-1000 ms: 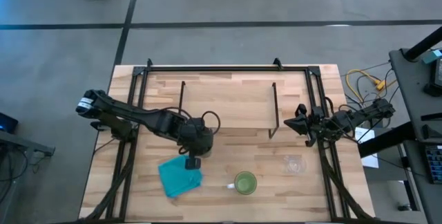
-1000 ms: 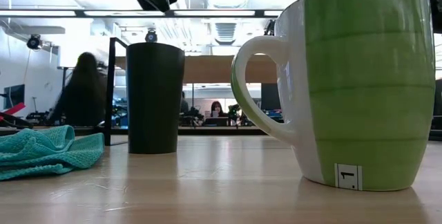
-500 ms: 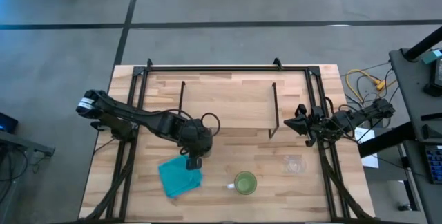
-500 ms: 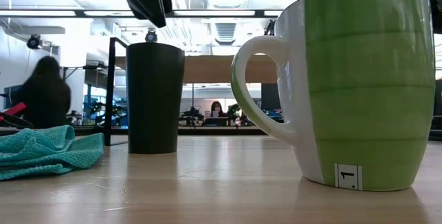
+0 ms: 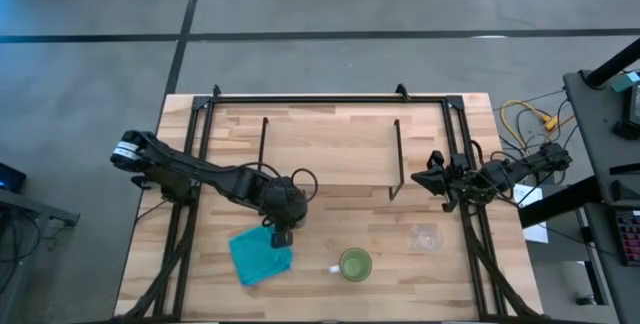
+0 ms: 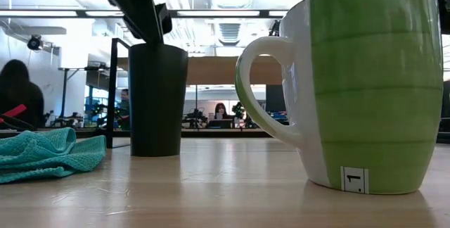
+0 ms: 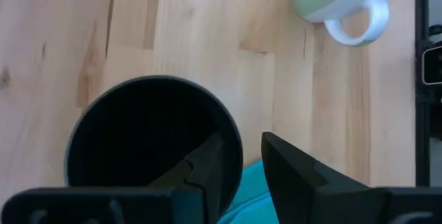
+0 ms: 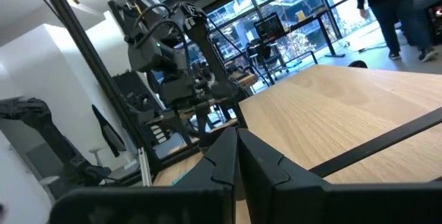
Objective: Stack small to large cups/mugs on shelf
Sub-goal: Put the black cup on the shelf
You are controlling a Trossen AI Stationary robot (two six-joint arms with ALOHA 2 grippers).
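Cup axis: the black cylindrical cup (image 6: 157, 100) stands upright, mouth up, beside the teal folded cloth (image 5: 260, 255).
Left gripper (image 7: 242, 156): right at the cup's mouth, one finger inside and one outside, straddling the rim with a gap between them.
Cup look: matte black, plain.
Right gripper (image 5: 437, 178): at the table's right edge, fingers pressed together.

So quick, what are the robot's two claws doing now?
Left gripper: open, fingers straddling the black cup rim.
Right gripper: shut, empty, waiting at the table's right edge.
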